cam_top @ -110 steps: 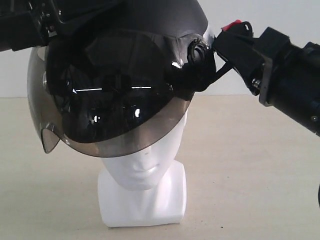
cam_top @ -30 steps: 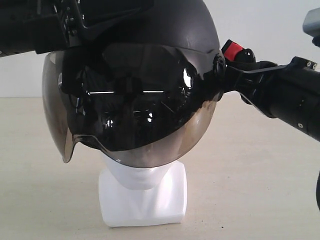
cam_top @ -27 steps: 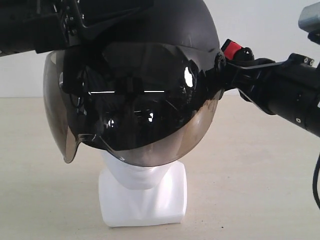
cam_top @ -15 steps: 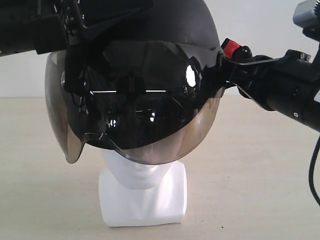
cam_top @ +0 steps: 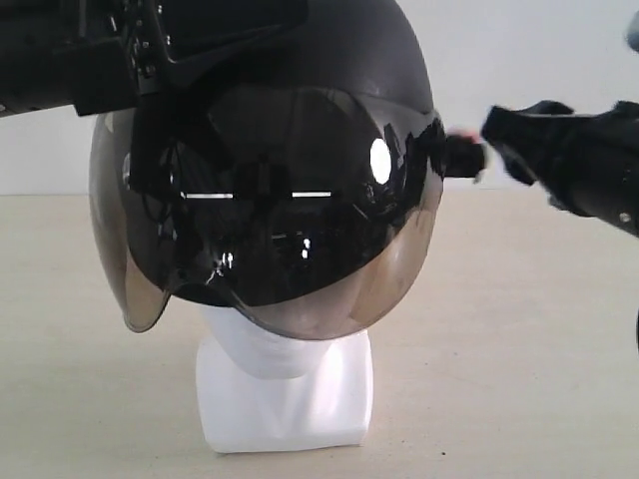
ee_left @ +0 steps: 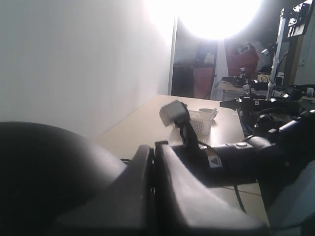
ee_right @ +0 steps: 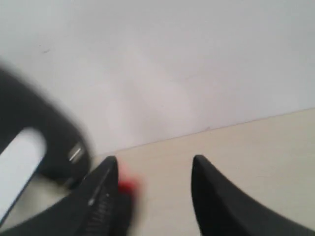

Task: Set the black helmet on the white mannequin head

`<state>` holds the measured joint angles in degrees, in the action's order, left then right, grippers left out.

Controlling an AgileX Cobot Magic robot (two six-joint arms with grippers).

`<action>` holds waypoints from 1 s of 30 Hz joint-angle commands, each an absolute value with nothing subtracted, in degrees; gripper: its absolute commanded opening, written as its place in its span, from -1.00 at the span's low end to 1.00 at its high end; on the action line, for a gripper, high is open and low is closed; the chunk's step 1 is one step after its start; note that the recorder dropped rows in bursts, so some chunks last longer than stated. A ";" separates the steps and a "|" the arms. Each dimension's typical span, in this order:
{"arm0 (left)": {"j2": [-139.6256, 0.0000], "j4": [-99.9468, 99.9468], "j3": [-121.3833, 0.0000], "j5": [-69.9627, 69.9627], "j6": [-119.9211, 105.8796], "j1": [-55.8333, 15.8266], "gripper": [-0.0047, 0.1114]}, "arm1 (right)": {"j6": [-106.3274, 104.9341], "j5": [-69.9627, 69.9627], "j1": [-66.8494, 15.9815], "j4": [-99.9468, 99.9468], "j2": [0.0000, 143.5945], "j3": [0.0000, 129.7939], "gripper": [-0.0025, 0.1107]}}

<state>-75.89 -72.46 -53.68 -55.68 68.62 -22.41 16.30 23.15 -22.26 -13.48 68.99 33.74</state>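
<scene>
While the helmet (cam_top: 329, 50) sits over the white head (cam_top: 285, 399), my left gripper (ee_left: 153, 187) clamps its shell; my right gripper (ee_right: 153, 160) is spread apart just beside it.

pale beige tabletop (cam_top: 519, 329) against a plain white wall (cam_top: 539, 60). in the left wrist view, strong white glare (ee_left: 219, 14) overhead, small white basket (ee_left: 202, 125) farther along, dim clutter (ee_left: 256, 93) beyond.

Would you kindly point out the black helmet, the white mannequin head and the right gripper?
black helmet (cam_top: 349, 60): exterior view, top of matte shell.
white mannequin head (cam_top: 290, 409): exterior view, blocky neck base.
right gripper (ee_right: 153, 162): right wrist view, gap between open fingertips.
</scene>
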 commanded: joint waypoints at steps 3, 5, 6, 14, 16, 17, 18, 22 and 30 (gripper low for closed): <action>-77.63 -76.50 -52.73 -50.95 69.85 -22.73 -0.85 | 16.01 20.42 -19.49 -22.60 69.28 33.78 0.14; -77.63 -76.96 -52.73 -50.96 69.85 -22.73 -0.85 | 16.16 19.67 -19.49 -22.60 69.17 33.78 0.14; -77.63 -77.17 -52.73 -50.96 69.85 -22.73 -0.85 | 16.16 19.37 -19.49 -22.60 69.05 33.78 0.14; -77.63 -76.15 -52.73 -50.82 69.85 -22.73 -0.85 | 16.03 20.30 -19.49 -22.29 65.49 34.12 0.14; -77.63 -76.13 -52.73 -50.93 69.85 -22.73 -0.85 | 16.16 19.34 -19.49 -21.37 63.38 34.91 0.06; -77.63 -76.03 -52.73 -50.94 69.85 -22.73 -0.85 | 16.16 17.85 -19.49 -20.94 62.23 35.62 -0.03; -77.63 -75.92 -52.73 -50.94 69.61 -22.73 -0.85 | 16.16 16.34 -19.61 -19.88 61.08 36.38 -0.14; -77.63 -75.79 -54.04 -51.55 69.73 -22.73 -0.85 | 16.16 14.09 -19.99 -16.95 56.33 38.96 -0.65; -77.63 -75.63 -56.08 -51.68 69.84 -22.73 -0.85 | 13.50 -4.94 -20.52 -8.47 52.09 47.94 -0.96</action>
